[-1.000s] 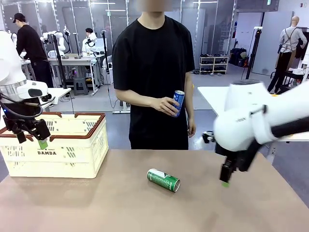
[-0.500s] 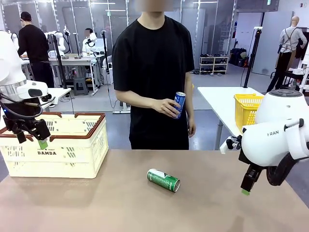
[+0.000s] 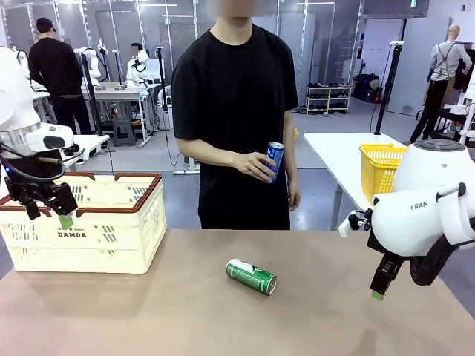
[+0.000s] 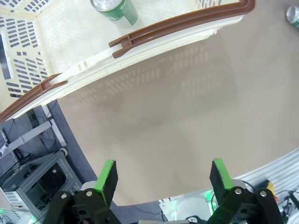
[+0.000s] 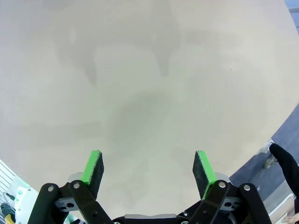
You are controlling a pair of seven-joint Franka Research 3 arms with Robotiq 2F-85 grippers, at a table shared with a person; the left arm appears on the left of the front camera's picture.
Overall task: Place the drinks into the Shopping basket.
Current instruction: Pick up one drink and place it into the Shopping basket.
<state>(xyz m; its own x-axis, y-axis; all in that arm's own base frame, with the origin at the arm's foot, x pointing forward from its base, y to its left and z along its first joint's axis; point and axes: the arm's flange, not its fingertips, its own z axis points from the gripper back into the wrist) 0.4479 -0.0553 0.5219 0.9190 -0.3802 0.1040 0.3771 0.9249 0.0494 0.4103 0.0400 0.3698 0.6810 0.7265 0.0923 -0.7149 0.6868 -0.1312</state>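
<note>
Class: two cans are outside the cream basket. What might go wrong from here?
1. The green can lies on its side; a glancing touch from the open right hand might roll it away.
2. The blue can is in the person's hand; reaching for it risks contact with the person.
3. The open left hand hangs close to the Shopping basket rim and might snag it.

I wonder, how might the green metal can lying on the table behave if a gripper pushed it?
The slim green metal can lies on its side, so a push would probably roll it across the smooth brown table. Its glossy curved wall looks stiff but possibly slippery.
</note>
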